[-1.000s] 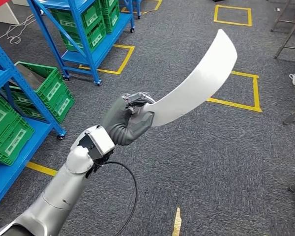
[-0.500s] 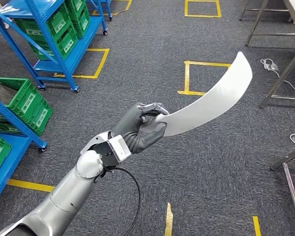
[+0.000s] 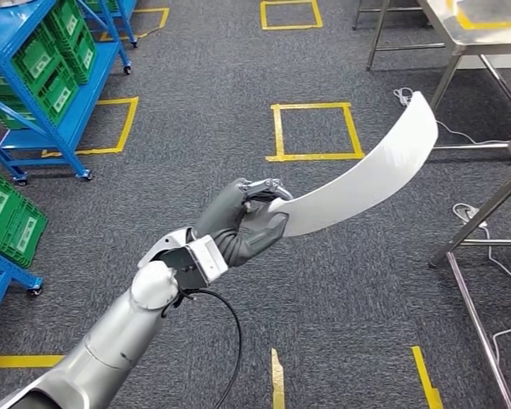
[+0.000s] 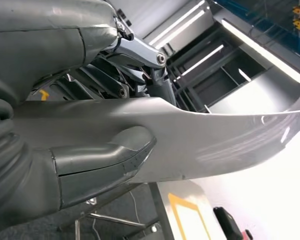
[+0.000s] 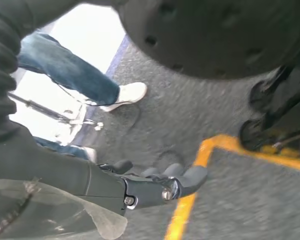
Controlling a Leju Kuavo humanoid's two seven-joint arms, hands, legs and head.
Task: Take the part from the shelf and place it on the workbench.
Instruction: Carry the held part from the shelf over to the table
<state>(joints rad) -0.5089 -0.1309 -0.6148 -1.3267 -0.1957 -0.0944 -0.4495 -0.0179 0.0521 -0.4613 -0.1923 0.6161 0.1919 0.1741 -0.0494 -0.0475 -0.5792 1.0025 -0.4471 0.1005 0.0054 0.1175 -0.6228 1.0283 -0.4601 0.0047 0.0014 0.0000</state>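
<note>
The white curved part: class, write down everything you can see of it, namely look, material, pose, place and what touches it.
The white curved part is a long, thin, smooth panel, glossy like painted plastic or metal, shaped like a broad blade and widening toward its rounded far end. The left hand grips its narrow end, thumb pressed on one face and fingers on the other. It is held in the air above grey carpet, rising away to the right toward the metal workbench. Nothing else touches it.
</note>
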